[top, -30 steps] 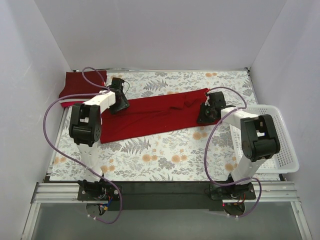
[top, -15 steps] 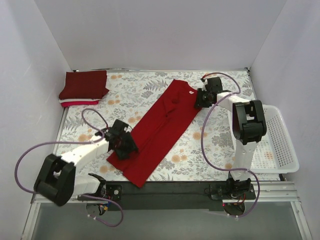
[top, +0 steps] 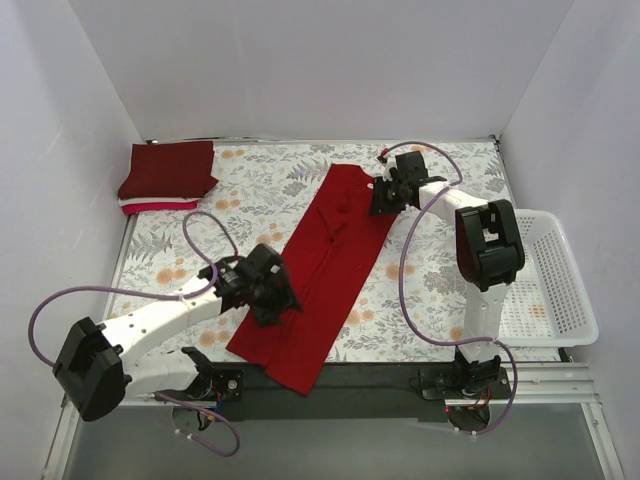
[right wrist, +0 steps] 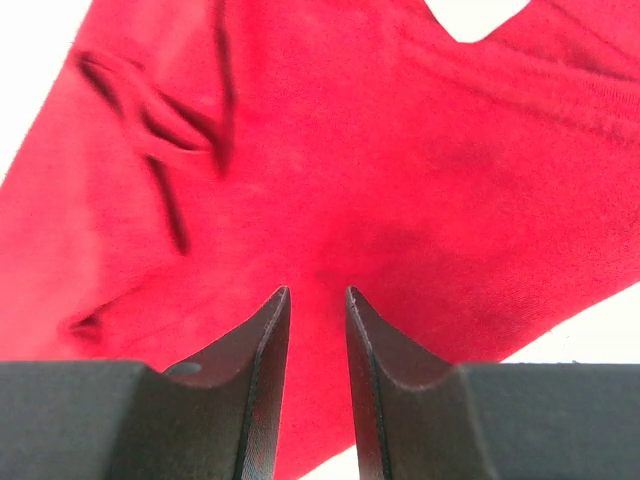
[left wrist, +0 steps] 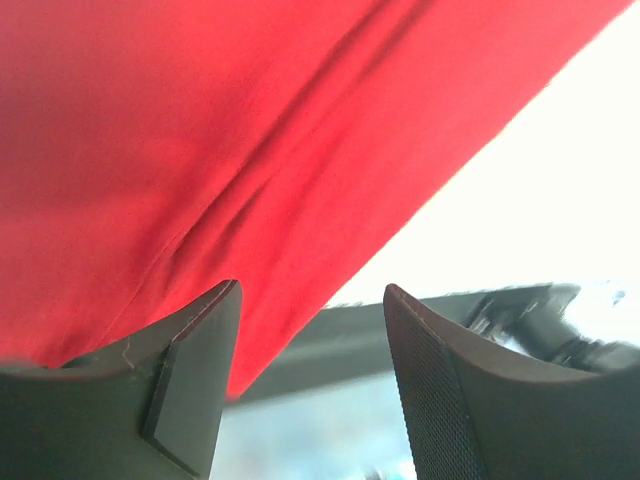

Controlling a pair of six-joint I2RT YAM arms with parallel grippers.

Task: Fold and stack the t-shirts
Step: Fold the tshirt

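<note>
1. Shirt in work: the bright red t-shirt (top: 325, 270), folded into a long narrow band, lies diagonally on the floral tabletop (top: 430, 290). Its collar end points toward the far side. Its other end lies over the dark strip at the near edge.
2. Left hand (top: 272, 300): it moves through the air above the band, over its nearer half. In the wrist view its fingers (left wrist: 190, 390) stand wide apart. Red cloth fills part of the view beyond them and lies below the fingers.
3. Right hand (top: 383, 197): it rests at the right edge of the collar end. In the wrist view its fingers (right wrist: 255, 380) stand narrow, with only a slim gap between them. Their tips are at the cloth, close to its edge, with the neck opening ahead. Whether a fold is pinched cannot be told.
4. Folded stack (top: 165, 172): it lies in the far left corner, well apart from the red band. A dark maroon t-shirt is on top, and thin white and pinkish-red edges show beneath it.
5. White plastic lattice basket (top: 575, 320): it stands at the right edge of the tabletop, beside the right arm.
</note>
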